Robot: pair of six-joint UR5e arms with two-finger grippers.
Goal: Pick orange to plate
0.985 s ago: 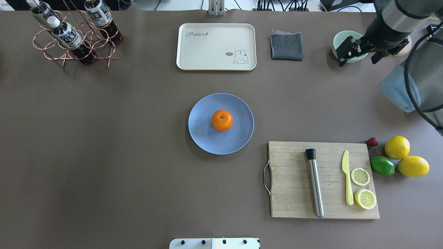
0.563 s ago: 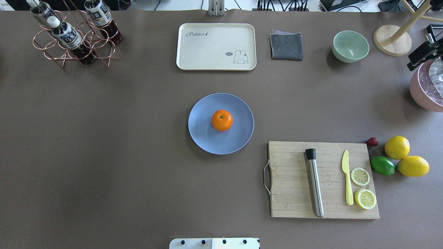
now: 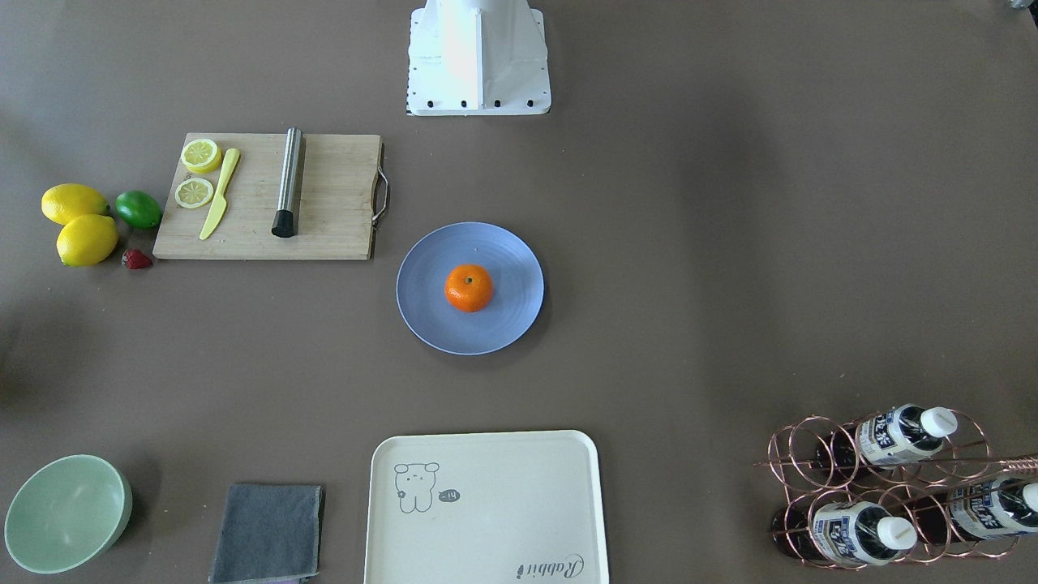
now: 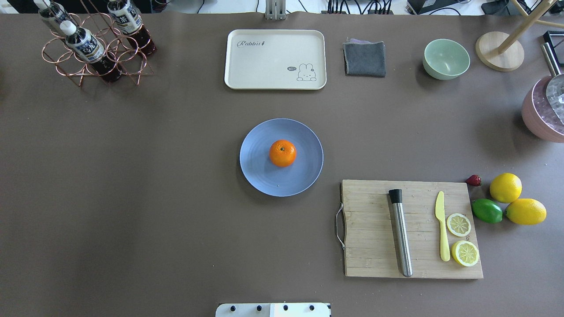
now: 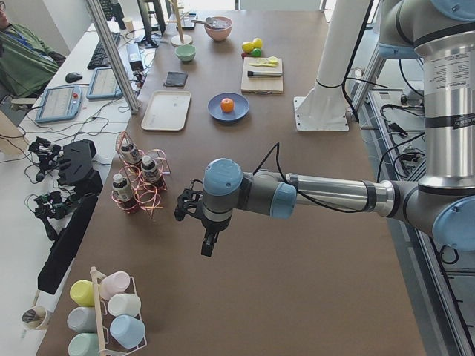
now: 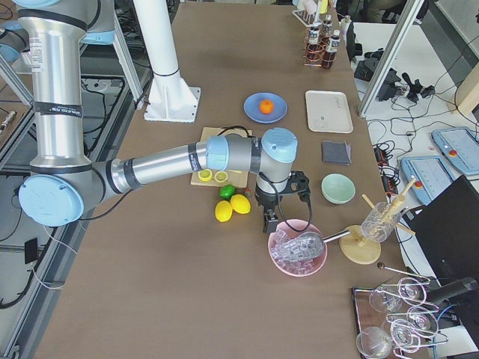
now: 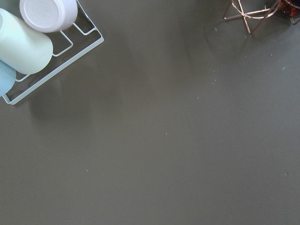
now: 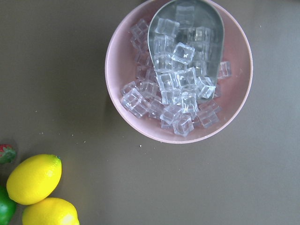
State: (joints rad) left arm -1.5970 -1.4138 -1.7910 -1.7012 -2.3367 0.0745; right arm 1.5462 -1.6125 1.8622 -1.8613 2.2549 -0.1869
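Right arm [image 6: 161, 161] now above ice bowl [image 6: 299, 272]

A brown-topped table [image 4: 132, 176] stands beside a cluttered white desk [image 5: 18, 194].

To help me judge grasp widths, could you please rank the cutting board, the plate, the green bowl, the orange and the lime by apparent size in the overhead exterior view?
1. cutting board
2. plate
3. green bowl
4. orange and lime: these look about alike, so I would not rank them against each other.

The cream tray [image 4: 275, 59] is printed "Rabbit".
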